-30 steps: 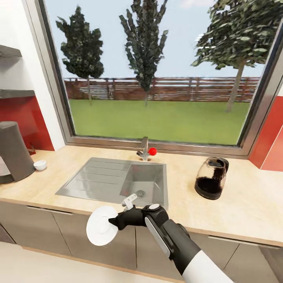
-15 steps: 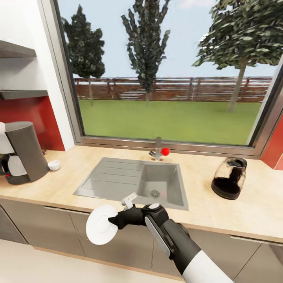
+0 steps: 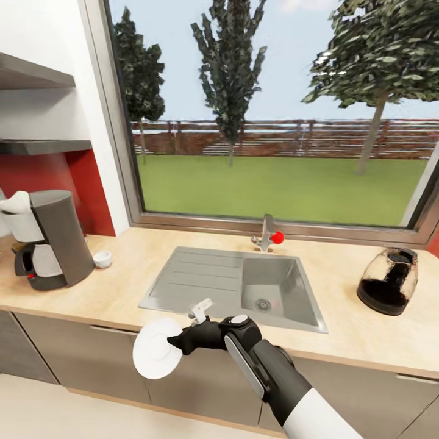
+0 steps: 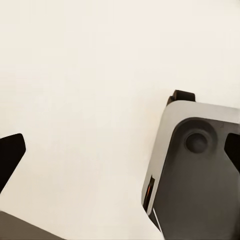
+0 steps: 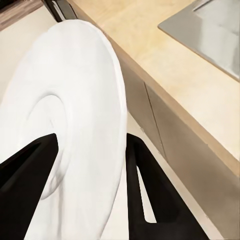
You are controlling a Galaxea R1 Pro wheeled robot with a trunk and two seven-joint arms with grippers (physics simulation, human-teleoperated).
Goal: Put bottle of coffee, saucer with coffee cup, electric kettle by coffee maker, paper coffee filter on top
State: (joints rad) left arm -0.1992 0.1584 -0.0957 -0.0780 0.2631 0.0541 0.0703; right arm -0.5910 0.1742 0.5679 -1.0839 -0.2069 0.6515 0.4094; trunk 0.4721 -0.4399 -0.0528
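In front of your tan wood-look table [image 3: 122, 286], your right tool [image 3: 172, 345] grips the flat white round saucer [image 3: 153, 357]; your left tool's [image 4: 120, 150] spread I cannot tell.

No legible text, label, brand, number or sign is appearing in any view. The black drip coffee maker with the white upper front [image 3: 46, 238] is showing plain, unmarked faces. The rounded smoky see-through electric kettle [image 3: 389, 280] is carrying no readable marking. The flat round white saucer [image 3: 155, 356] is presenting a blank surface in both the head view and the right wrist view. The grey moulded part [image 4: 197, 170] in the left wrist view is also bearing no print.
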